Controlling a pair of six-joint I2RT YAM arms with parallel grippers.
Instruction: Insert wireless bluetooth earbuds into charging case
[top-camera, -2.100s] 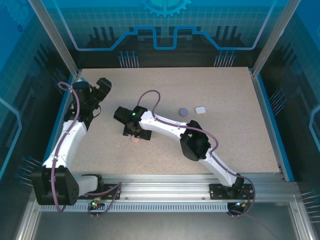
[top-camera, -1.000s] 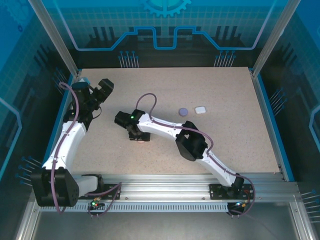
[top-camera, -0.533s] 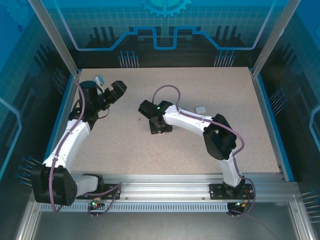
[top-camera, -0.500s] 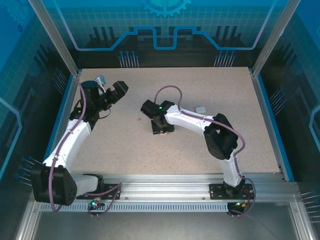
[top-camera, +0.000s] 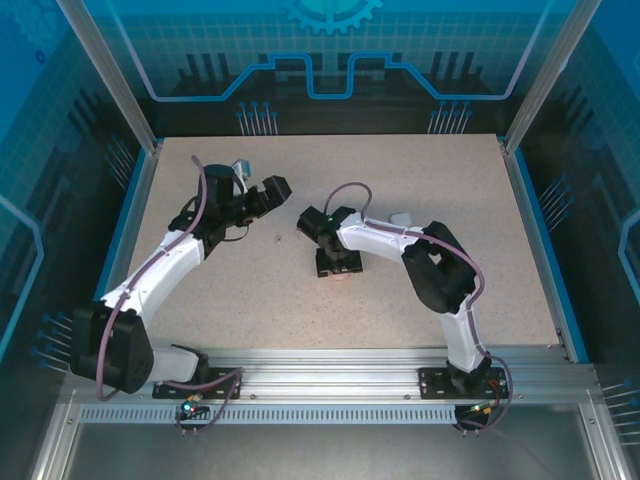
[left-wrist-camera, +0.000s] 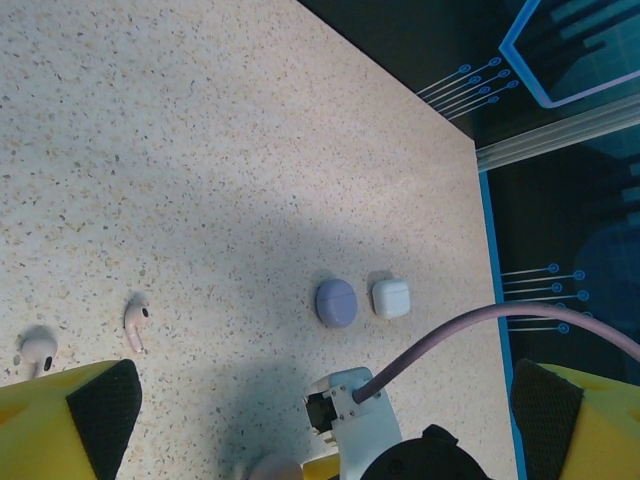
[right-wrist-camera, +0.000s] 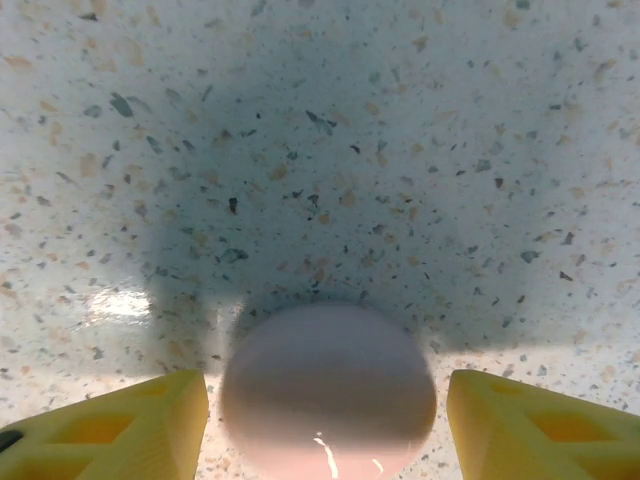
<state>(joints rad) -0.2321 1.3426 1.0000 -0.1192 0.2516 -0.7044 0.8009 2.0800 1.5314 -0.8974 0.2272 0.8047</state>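
The right gripper (top-camera: 338, 266) stands spread astride the pale pink rounded plastic case (right-wrist-camera: 328, 385) near the desk's (top-camera: 450, 180) middle, so an off-centre squeeze could squirt it away from the 2 pale pink earbuds (left-wrist-camera: 137, 325) lying nearer the left edge.

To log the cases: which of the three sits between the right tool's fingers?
The pale pink case; the purple case and the white case lie side by side elsewhere.
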